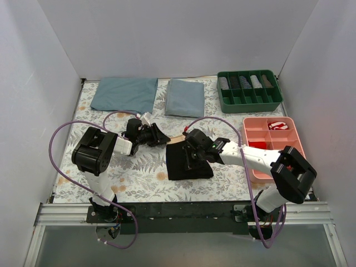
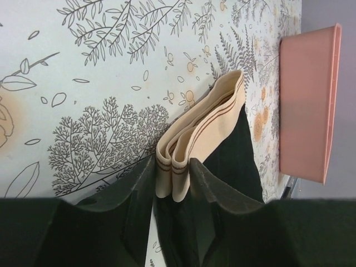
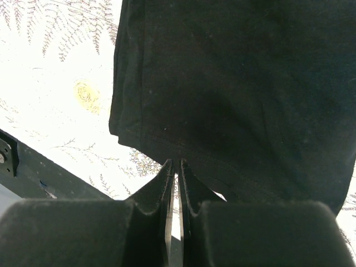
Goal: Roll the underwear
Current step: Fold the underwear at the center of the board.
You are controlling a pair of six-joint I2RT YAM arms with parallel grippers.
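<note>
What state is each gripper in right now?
Left gripper: closing on the underwear, at its waistband.
Right gripper: closed at the black hem; grip cannot be told.

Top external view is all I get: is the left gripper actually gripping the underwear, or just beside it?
Observer: Not quite yet. The left wrist view shows the left gripper closing on the tan waistband.
Operator: Is the waistband flat there?
Observer: No, it is doubled into several layers, bunched at one end.
Operator: And the right gripper?
Observer: In the right wrist view the right gripper is shut, with only a thin slit of light between its fingers. Its tips sit at the hem of the underwear, and no cloth shows between them.
</note>
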